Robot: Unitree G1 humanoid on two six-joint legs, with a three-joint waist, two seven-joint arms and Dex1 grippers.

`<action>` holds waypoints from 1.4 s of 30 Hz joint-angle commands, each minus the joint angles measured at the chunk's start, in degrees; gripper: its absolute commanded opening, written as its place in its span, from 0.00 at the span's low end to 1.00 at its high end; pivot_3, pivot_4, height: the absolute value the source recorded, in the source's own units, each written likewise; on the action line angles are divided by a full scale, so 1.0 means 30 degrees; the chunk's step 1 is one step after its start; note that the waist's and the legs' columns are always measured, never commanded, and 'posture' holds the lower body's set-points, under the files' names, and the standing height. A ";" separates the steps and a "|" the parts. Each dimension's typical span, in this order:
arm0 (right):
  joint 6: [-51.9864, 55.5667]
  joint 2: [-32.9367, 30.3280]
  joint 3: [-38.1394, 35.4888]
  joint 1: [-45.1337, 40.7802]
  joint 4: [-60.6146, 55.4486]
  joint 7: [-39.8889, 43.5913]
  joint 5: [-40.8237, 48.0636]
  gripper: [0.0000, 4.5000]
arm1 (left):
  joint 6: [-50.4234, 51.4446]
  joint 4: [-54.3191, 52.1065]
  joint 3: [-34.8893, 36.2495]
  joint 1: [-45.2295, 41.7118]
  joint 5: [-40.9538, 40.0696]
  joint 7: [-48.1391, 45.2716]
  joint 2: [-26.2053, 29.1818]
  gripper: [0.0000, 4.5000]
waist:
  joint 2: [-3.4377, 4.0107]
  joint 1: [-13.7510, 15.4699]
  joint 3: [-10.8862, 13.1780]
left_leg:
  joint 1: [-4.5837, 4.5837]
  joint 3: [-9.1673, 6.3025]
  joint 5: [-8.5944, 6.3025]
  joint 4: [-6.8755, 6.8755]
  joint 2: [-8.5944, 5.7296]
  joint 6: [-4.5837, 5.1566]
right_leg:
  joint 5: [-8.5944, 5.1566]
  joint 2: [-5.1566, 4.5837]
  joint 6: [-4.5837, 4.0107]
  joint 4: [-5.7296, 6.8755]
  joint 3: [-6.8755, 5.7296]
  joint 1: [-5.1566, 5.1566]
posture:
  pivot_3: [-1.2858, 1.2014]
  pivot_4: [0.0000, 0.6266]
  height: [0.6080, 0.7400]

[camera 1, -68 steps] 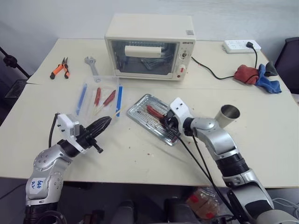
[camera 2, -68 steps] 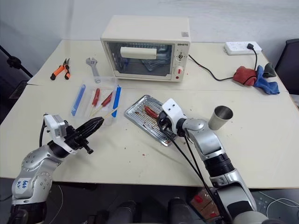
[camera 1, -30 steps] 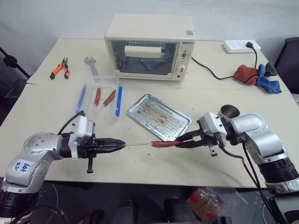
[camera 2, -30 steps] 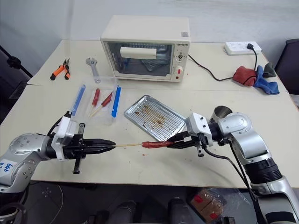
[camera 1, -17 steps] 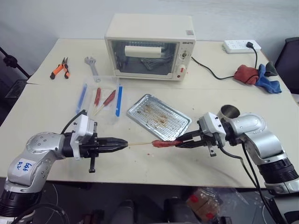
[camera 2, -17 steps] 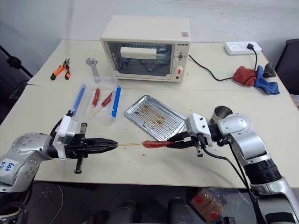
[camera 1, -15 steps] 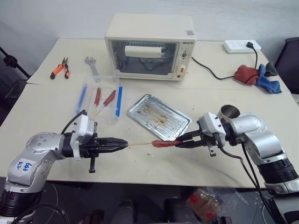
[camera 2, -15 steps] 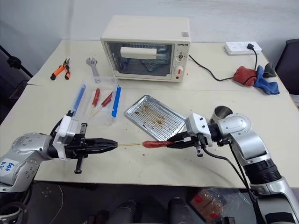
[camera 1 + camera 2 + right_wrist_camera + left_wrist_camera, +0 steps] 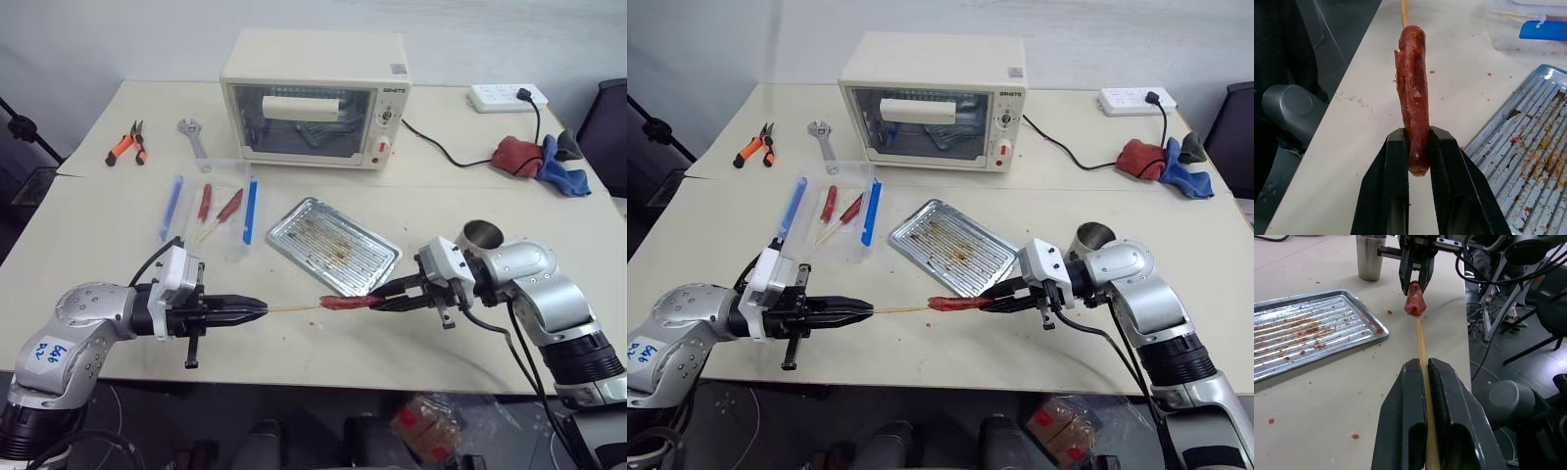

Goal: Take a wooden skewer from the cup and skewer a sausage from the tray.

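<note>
Wooden skewer [image 9: 292,307] lies level above the tabletop's [image 9: 88,245] near edge, long axis left to right, tip at the sausage's end. Left gripper [image 9: 257,309] jaws clenched on the thin pale stick; right gripper [image 9: 380,294] jaws grasping the cracked red-brown sausage's far end. Ribbed, stained metal tray [image 9: 334,246] just behind; steel cup [image 9: 481,236] beyond the right arm.

Ribbed shiny metal tray [image 9: 333,242], pale wooden skewer [image 9: 1422,350], glossy cracked sausage [image 9: 1413,98].
</note>
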 commanded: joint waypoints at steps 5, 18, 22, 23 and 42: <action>-0.0065 0.0044 -0.0414 0.0102 -0.0770 0.0086 0.0364 0.12 | -0.0408 -0.0364 -0.0110 -0.0491 -0.0061 0.0174 -0.0387 0.00 | 0.0000 0.0003 0.0000 | 0.0000 0.0001 0.0000 0.0004 -0.0001 0.0000 | 0.0000 0.0001 0.0000 0.0004 0.0000 0.0000 | 0.52 0.24 1.00; -0.0081 0.0024 -0.0520 0.0284 -0.0587 0.0003 0.0372 0.12 | 0.0569 -0.0668 0.0111 -0.0885 -0.0935 -0.0149 -0.0025 0.00 | 0.0000 0.0003 0.0000 | 0.0000 0.0001 0.0000 0.0007 -0.0001 -0.0001 | 0.0000 0.0003 0.0000 0.0013 0.0001 -0.0001 | 0.52 0.24 1.00; -0.0021 0.0207 -0.0373 0.0070 -0.0741 -0.0042 0.0390 0.12 | 0.0515 -0.0606 -0.0398 -0.1157 -0.0624 0.0093 -0.0341 0.00 | 0.0000 0.0004 0.0000 | 0.0000 -0.0001 0.0000 0.0009 -0.0001 -0.0001 | 0.0000 0.0003 0.0000 0.0014 0.0000 0.0000 | 0.52 0.24 1.00; -0.0023 0.0243 -0.0326 0.0004 -0.0790 -0.0031 0.0377 0.12 | 0.0479 -0.0585 -0.0528 -0.1188 -0.0522 0.0142 -0.0410 0.00 | 0.0000 0.0004 0.0000 | 0.0000 0.0000 0.0000 0.0012 -0.0002 0.0000 | 0.0000 0.0003 0.0000 0.0016 0.0000 0.0000 | 0.52 0.24 1.00; 0.0781 0.0843 0.0407 -0.0815 -0.1944 -0.0349 0.0103 0.12 | -0.0088 0.0254 -0.2282 -0.2451 0.0797 0.0566 -0.1493 0.00 | 0.0000 0.0003 0.0000 | 0.0000 0.0000 0.0002 0.0021 -0.0004 -0.0003 | 0.0000 0.0009 0.0000 0.0025 -0.0001 0.0000 | 0.52 0.24 1.00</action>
